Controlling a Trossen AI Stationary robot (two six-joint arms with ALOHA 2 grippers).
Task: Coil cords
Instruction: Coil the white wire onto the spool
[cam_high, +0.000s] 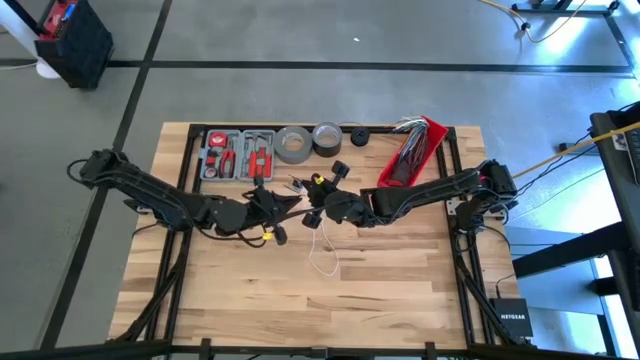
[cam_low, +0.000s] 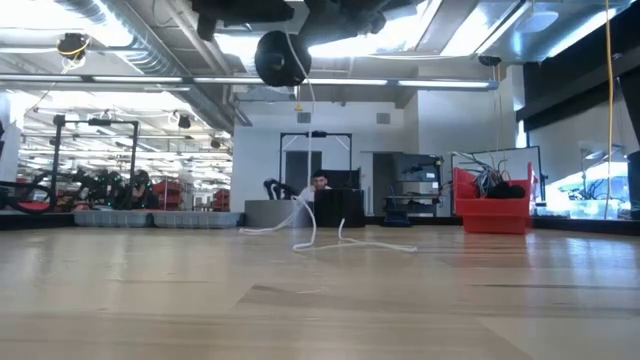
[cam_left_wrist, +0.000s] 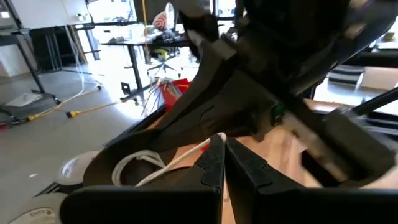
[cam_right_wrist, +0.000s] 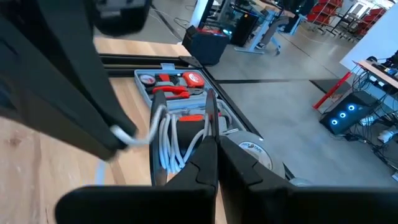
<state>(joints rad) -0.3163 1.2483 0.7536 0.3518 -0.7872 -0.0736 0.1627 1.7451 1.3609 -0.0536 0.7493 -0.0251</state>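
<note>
The thin white cord is lifted over the table's middle, between my two grippers. My right gripper (cam_right_wrist: 214, 140) is shut on a bunch of its loops (cam_right_wrist: 169, 140). My left gripper (cam_left_wrist: 224, 155) is shut on one strand close by; in the high view the two grippers (cam_high: 298, 203) (cam_high: 316, 205) nearly meet. One strand hangs down (cam_low: 300, 150), and the cord's slack end lies in curls on the wood (cam_high: 322, 262) (cam_low: 320, 240). A black round piece (cam_low: 282, 58) shows up by the grippers in the low view. My left gripper pinches a single strand of the cord (cam_left_wrist: 202, 147) between its two fingertips. The strand runs from the fingers into a loop (cam_left_wrist: 134, 163) by the right arm's finger, clear of the table. My right gripper pinches several loops of the cord together (cam_right_wrist: 180, 152) between its two fingers. The loops stand up past the fingertips, lifted clear of the table. One strand runs off them to the left arm's finger (cam_right_wrist: 121, 134).
Along the far edge stand a grey tool tray (cam_high: 238, 155) with red tools, two tape rolls (cam_high: 293, 144) (cam_high: 326, 137), a small black round thing (cam_high: 360, 137) and a red bin (cam_high: 412, 150) of wires. Bare wood (cam_high: 300, 300) lies toward the near edge.
</note>
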